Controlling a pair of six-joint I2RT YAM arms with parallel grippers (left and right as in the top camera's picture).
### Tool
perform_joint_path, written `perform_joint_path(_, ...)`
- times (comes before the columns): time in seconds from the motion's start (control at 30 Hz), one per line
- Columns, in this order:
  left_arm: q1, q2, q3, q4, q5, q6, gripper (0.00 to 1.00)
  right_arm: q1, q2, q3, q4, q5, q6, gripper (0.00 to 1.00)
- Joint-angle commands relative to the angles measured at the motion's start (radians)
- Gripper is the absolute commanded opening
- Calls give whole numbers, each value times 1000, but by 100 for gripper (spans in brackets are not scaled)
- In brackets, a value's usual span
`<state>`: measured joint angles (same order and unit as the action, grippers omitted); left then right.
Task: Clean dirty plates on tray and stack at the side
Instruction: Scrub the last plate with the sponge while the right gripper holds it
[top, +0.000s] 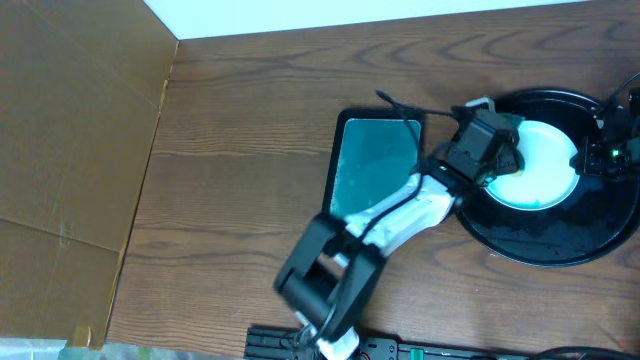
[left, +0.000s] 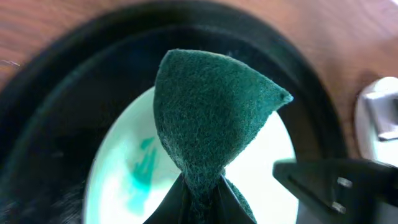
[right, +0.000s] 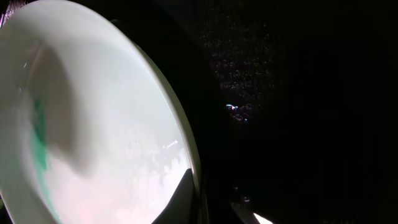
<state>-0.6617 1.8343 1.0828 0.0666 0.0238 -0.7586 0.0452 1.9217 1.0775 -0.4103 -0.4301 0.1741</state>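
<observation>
My left claw (left: 199, 208) is closed tight on a green scouring pad (left: 211, 118). It pinches the pad at its narrow end so the broad, fanned part sticks out forward as a wiping face. The pad hangs over the plate (top: 545, 160), which sits inside the black tray (top: 540, 245) at the right of the worktop (top: 240, 150). The teal smear (left: 142, 171) is on the plate's left side in my left wrist view, just beside the pad. I cannot tell whether the pad touches the plate.

My right claw (right: 211, 208) comes in from the tray's right side. The plate's rim runs between its fingers, so I judge that this claw grips the plate there. That would keep the plate from sliding or spinning while I scrub.

I see only this one plate. The smear is plainly not yet wiped off, so cleaning comes first and stacking later. The smaller teal tray (top: 375, 160) lies just left of the black one, with nothing on it that I can make out.
</observation>
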Motion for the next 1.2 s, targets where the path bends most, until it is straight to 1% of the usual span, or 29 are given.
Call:
perform_joint_path(0.0, -21, 63, 1, 74, -5, -40, 7, 16, 59, -43, -31, 30, -12, 1)
perform_joint_path(0.13, -49, 138, 1, 181, -9, -40, 7, 16, 59, -43, -32, 33, -11, 1)
perform_joint_path(0.23, -58, 172, 1, 171, -17, -23, 7, 16, 59, -43, -34, 37, -12, 1)
perform_joint_path(0.3, -57, 185, 1, 125, -37, -5, 7, 16, 59, -43, -37, 37, -12, 1)
perform_joint_path(0.4, -54, 181, 1, 2, -187, 0, 7, 16, 59, -43, -44, 41, -15, 1)
perform_joint_path(0.5, -45, 162, 4, -103, -322, 31, 7, 16, 59, -43, -47, 53, -15, 1)
perform_joint_path(0.57, -36, 139, 13, -170, -397, 56, 7, 16, 59, -43, -47, 59, -15, 1)
perform_joint_path(0.67, -31, 103, 24, -223, -467, 90, 7, 16, 59, -43, -47, 59, -15, 1)
perform_joint_path(0.8, -32, 48, 28, -197, -443, 108, 7, 16, 59, -43, -46, 59, -15, 1)
perform_joint_path(0.83, -34, 36, 28, -178, -409, 107, 7, 16, 59, -43, -46, 59, -15, 1)
perform_joint_path(0.9, -35, 14, 28, -118, -285, 91, 7, 16, 59, -43, -46, 59, -15, 1)
perform_joint_path(0.97, -35, 8, 28, -49, -142, 24, 7, 16, 59, -43, -46, 59, -15, 1)
perform_joint_path(1.03, -36, 14, 28, 18, -38, -88, 7, 16, 59, -43, -46, 59, -15, 1)
perform_joint_path(1.1, -43, 27, 28, 59, -23, -186, 7, 16, 59, -43, -46, 59, -15, 1)
perform_joint_path(1.17, -51, 48, 27, 103, -24, -206, 7, 16, 59, -43, -45, 59, -15, 1)
